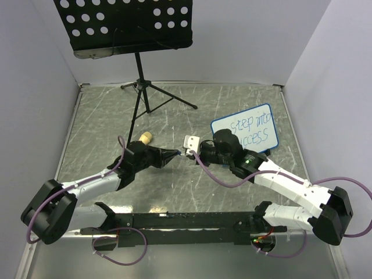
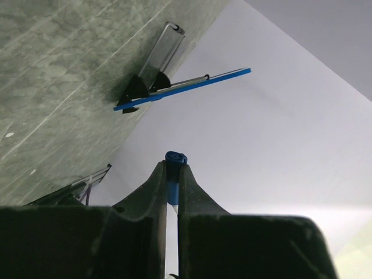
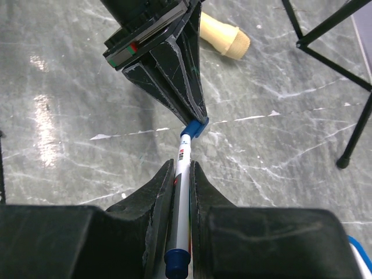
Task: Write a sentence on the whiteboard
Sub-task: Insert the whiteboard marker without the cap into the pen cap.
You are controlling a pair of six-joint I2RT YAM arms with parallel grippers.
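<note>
Where the whiteboard (image 1: pixel 244 129) stands propped right-rear on the surface (image 1: pixel 99 133), sentence (image 1: pixel 251 124) facing front, bare room spreads left and centre; music stand (image 1: pixel 141 87) at back; left fingers (image 1: pixel 173 154) and right fingers (image 1: pixel 195 153) meet tip to tip; left wrist: fingers pinched narrow on blue cap (image 2: pixel 175 158), whiteboard edge-on beyond; right wrist: fingers clamp marker (image 3: pixel 181 197), tip at cap.

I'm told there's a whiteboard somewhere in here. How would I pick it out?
Look at the grey marbled table from above and go to its right side, just beyond the right arm. The whiteboard sits there, a small white panel with rounded corners. Unlike the black perforated music stand at the back, it has a thin blue frame and two handwritten lines of blue marker.
</note>
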